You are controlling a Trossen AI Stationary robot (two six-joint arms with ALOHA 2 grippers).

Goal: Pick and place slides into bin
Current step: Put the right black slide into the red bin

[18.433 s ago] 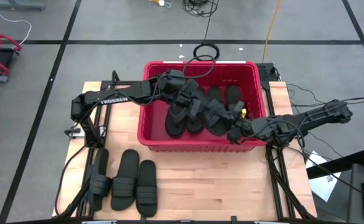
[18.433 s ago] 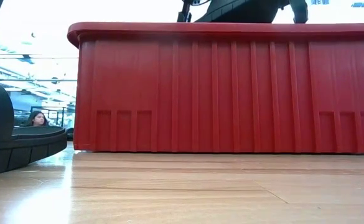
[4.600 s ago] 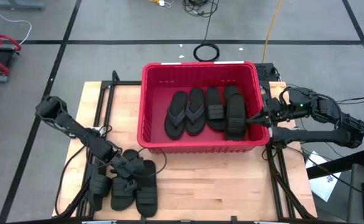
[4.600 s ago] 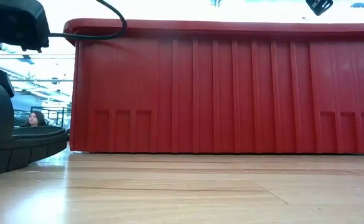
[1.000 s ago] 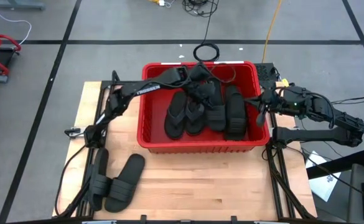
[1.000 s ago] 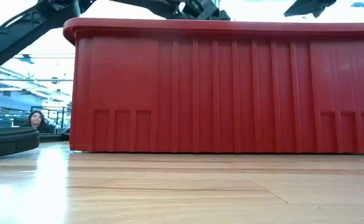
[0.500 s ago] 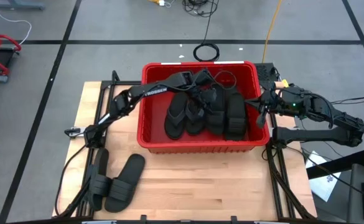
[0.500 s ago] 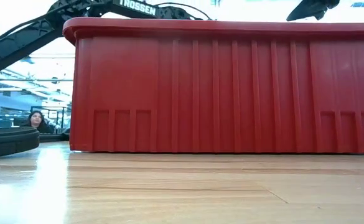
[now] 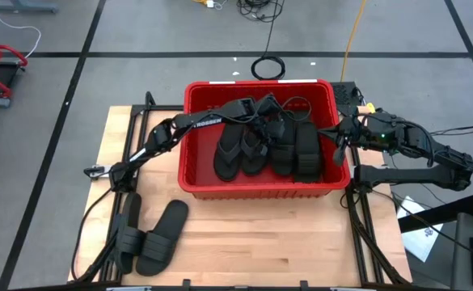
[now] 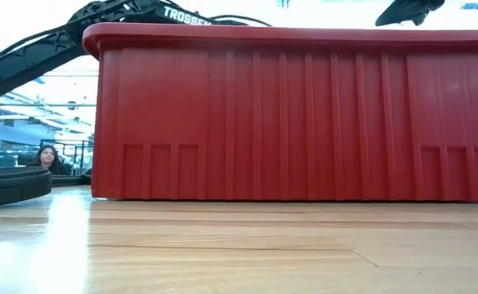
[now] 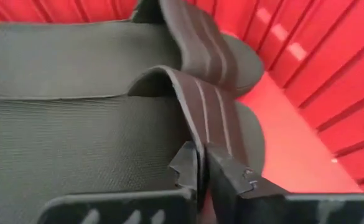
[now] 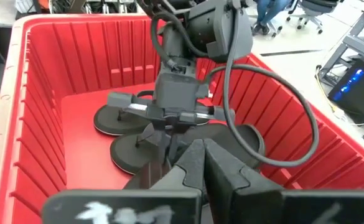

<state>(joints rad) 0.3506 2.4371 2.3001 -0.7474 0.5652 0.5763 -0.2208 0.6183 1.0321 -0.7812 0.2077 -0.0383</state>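
Note:
The red bin point(image 9: 256, 187) stands at the table's middle and holds several black slides, among them a thong pair point(image 9: 240, 152). My left gripper point(image 9: 278, 128) reaches into the bin from the left and is shut on a ribbed-strap slide point(image 9: 283, 152), which lies among the others. In the left wrist view that slide's footbed point(image 11: 76, 143) lies flat beside another slide point(image 11: 76, 56). My right gripper point(image 9: 339, 137) hovers shut over the bin's right rim, holding nothing. Two more slides point(image 9: 162, 236) point(image 9: 128, 239) lie on the table near its left front corner. My left gripper pinches the slide's ribbed strap point(image 11: 200, 140) between its two fingers, at the strap's edge near where it meets the sole. The fingers point(image 11: 228, 174) slant down into the bin from the table's left. The slide lies flat inside the bin, sole down.
The bin's tall ribbed wall point(image 10: 304, 122) fills the low view, with one table slide point(image 10: 10, 184) at its left. A person sits far off in the room behind. Bare wood shows in front of the bin and to the right of the two loose slides.
My left gripper has gone down into the bin and a little to the right, rolling its wrist, with another slide now in its fingers. The slide has come from the table and now lies among the others.

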